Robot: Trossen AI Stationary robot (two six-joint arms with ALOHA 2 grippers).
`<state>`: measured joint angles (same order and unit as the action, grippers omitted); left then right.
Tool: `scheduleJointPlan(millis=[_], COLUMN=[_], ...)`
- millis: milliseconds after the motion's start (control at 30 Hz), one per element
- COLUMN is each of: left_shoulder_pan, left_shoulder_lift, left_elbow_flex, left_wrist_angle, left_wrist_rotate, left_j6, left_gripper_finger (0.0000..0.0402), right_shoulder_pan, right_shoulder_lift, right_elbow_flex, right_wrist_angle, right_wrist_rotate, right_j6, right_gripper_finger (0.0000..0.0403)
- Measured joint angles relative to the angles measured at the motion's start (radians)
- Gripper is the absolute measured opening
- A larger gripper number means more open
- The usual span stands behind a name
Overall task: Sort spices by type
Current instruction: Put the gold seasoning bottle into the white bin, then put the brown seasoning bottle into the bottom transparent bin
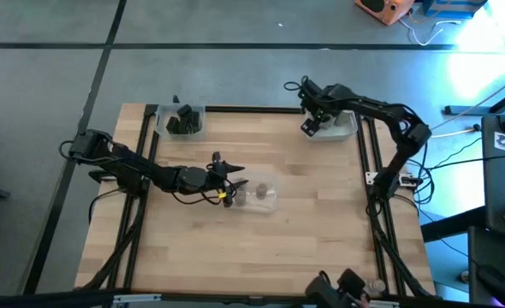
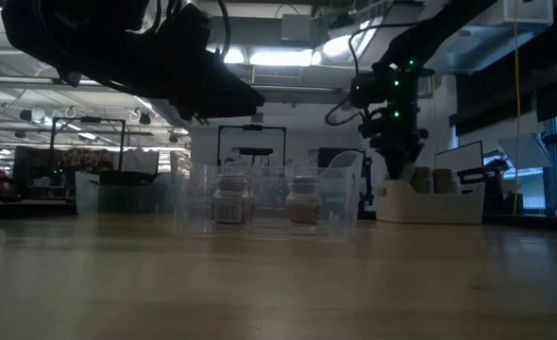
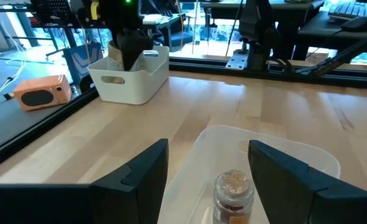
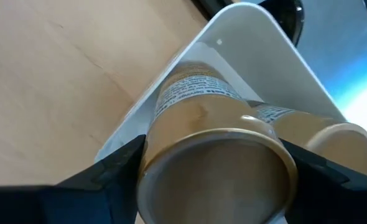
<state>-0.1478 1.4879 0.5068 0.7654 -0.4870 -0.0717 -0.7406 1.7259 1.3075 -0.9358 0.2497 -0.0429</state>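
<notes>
My left gripper (image 1: pixel 235 178) (image 3: pixel 208 149) is open and hovers at the left end of a clear tray (image 1: pixel 268 204). Two small grey-brown jars (image 2: pixel 231 200) (image 2: pixel 302 200) stand in that tray, and one jar (image 3: pixel 233 193) shows just ahead of the spread fingers. My right gripper (image 1: pixel 311 127) (image 4: pixel 214 155) is opening around a tan cylinder (image 4: pixel 202 118) over the white tray (image 1: pixel 342 130) at the far right. Another tan cylinder (image 4: pixel 333 140) lies in that tray. Dark blocky spices (image 1: pixel 182 121) sit in a tray at the far left. My right gripper is letting go of the tan cylinder between its two fingers (image 4: pixel 118 168), on the side wall near its pale round end (image 4: pixel 221 180), which faces the wrist camera. The fingers come from above, slanting down. The cylinder's other end (image 4: pixel 193 81) points down into the white tray.
A black rail frame (image 1: pixel 145 154) borders the wooden table (image 1: pixel 252 257). Bare wood lies across the near half and between the trays. The white tray (image 2: pixel 430 203) stands right of the clear tray (image 2: pixel 269 203) in the low view. More small containers (image 1: pixel 372 287) sit at the near edge.
</notes>
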Motion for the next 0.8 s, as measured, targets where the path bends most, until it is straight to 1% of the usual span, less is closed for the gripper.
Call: scheduleJointPlan(millis=[167,300,467,567,700,800], left_shoulder_pan=[0.000,0.000,-0.001,-0.001,-0.001,-0.001], left_shoulder_lift=[0.000,0.000,0.000,0.000,0.000,0.000], left_elbow_flex=[0.000,0.000,0.000,0.000,0.000,0.000], left_wrist_angle=[0.000,0.000,0.000,0.001,0.001,0.001], left_wrist_rotate=[0.000,0.000,0.000,0.000,0.000,0.000], left_j6=[-0.002,-0.002,-0.003,-0.004,-0.005,-0.006], left_gripper_finger=[0.0205,0.0205,0.0205,0.0205,0.0205,0.0205], right_shoulder_pan=[0.000,0.002,0.010,0.034,0.080,0.117], right_shoulder_lift=[0.015,0.012,0.012,-0.003,-0.039,-0.070], right_elbow_flex=[0.000,0.002,0.050,0.090,0.128,0.159], right_wrist_angle=[0.016,0.017,-0.100,-0.162,-0.168,-0.206], right_wrist_rotate=[0.002,0.005,0.005,0.039,0.107,0.117], right_j6=[-0.005,-0.012,-0.013,-0.007,-0.007,0.013], right_gripper_finger=[0.0312,0.0321,0.0323,0.0324,0.0325,0.0325])
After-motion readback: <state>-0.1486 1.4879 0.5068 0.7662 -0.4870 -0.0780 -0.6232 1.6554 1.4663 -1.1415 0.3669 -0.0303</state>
